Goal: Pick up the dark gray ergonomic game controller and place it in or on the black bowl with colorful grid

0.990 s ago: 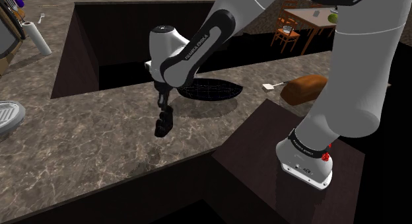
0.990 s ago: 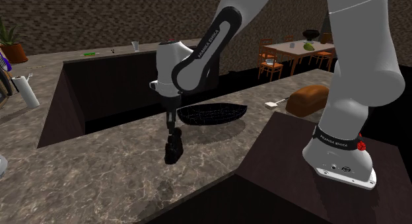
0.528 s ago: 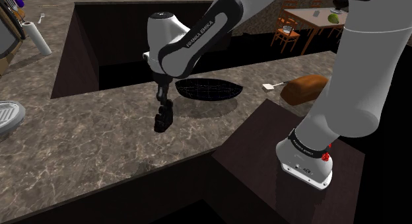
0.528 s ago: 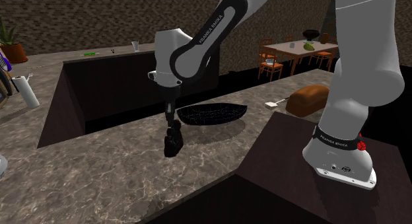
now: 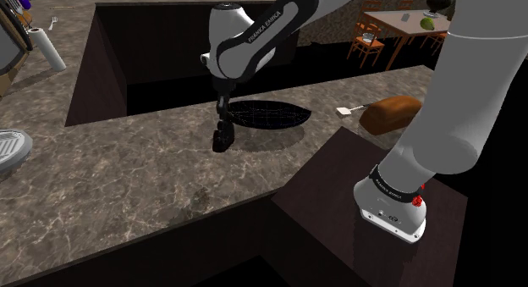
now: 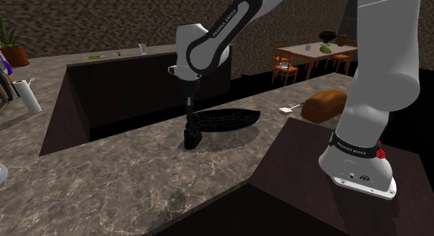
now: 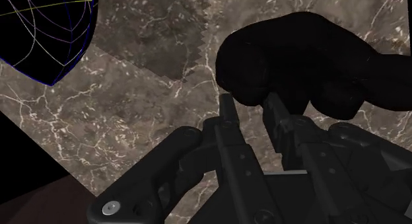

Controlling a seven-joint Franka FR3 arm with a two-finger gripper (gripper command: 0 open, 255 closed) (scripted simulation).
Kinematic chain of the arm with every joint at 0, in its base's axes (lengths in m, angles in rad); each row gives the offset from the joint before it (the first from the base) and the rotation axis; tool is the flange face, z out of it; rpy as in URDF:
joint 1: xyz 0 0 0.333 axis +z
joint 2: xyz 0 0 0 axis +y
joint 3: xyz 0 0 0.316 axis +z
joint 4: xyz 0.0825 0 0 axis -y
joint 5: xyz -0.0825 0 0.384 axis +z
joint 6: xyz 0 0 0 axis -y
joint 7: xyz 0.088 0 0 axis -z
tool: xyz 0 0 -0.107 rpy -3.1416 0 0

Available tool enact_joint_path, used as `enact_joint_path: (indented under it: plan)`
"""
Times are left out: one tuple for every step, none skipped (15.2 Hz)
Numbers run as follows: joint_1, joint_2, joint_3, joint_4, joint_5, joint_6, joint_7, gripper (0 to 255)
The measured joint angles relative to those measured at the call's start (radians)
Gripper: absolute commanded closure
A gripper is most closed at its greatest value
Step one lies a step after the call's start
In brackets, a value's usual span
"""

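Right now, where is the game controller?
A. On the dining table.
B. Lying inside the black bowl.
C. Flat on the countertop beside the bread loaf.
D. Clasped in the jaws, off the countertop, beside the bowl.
D: the black game controller hangs clasped in the jaws over the marbled countertop, just short of the grid-lined black bowl.

Dim renders, light from above. The white arm (image 5: 457, 91) is the brightest surface, evenly lit. The marble counter (image 5: 110, 167) reads mid-dark. A soft shadow spreads under the bowl (image 5: 269, 116), and a small blotchy shadow (image 5: 201, 199) lies nearer the camera. Wrist view: the controller (image 7: 297, 57) is a featureless black silhouette, and the counter shadow (image 7: 165, 57) has stair-stepped edges. Sharp edge to edge.
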Motion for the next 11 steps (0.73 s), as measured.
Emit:
enact_joint_path:
  plan:
    - [-0.018, -0.007, -0.005, -0.007, 0.006, -0.001, -0.027, 255]
    - [-0.039, -0.013, -0.011, -0.008, 0.014, -0.006, -0.058, 255]
    - [-0.055, -0.012, -0.017, -0.008, 0.018, -0.005, -0.083, 255]
    - [-0.070, -0.011, -0.022, -0.009, 0.022, -0.004, -0.108, 255]
    - [-0.085, -0.013, -0.027, -0.012, 0.026, -0.005, -0.131, 255]
    - [-0.107, -0.020, -0.034, -0.011, 0.034, -0.013, -0.163, 255]
    - [-0.123, -0.013, -0.041, 0.008, 0.037, -0.026, -0.188, 255]
    - [-0.139, -0.012, -0.047, 0.011, 0.041, -0.028, -0.214, 255]
    - [-0.157, -0.005, -0.054, 0.015, 0.045, -0.027, -0.242, 255]
    - [-0.170, -0.004, -0.059, 0.025, 0.048, -0.037, -0.262, 255]
    - [-0.186, -0.001, -0.065, 0.034, 0.051, -0.044, -0.287, 255]
